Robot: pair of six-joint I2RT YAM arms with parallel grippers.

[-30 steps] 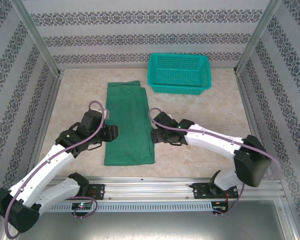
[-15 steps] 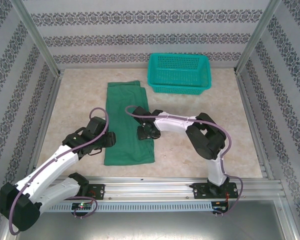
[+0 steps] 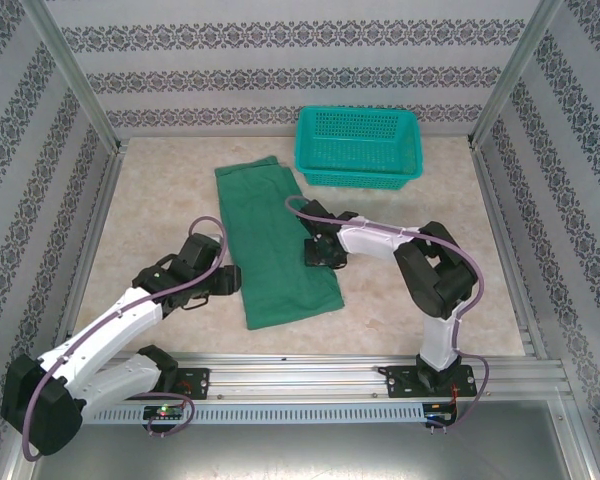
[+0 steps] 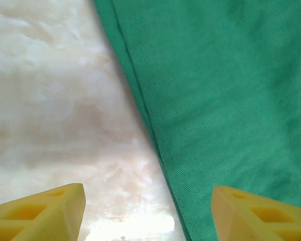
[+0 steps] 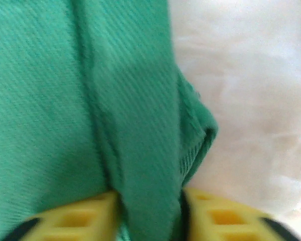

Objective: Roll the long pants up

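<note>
Left pincer (image 4: 148, 213): spread wide, astride long pants (image 3: 272, 235) edge | right pincer (image 5: 149, 217): opening around their fold

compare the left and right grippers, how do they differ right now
Left gripper has its jaws wide apart with nothing held; right gripper is opening around a raised fold of the pants.
Left gripper straddles the pants' left edge, one finger over the table and one over cloth; right gripper is at the right edge.
Both have yellow fingers, but only the right one sits low at the pants.
</note>
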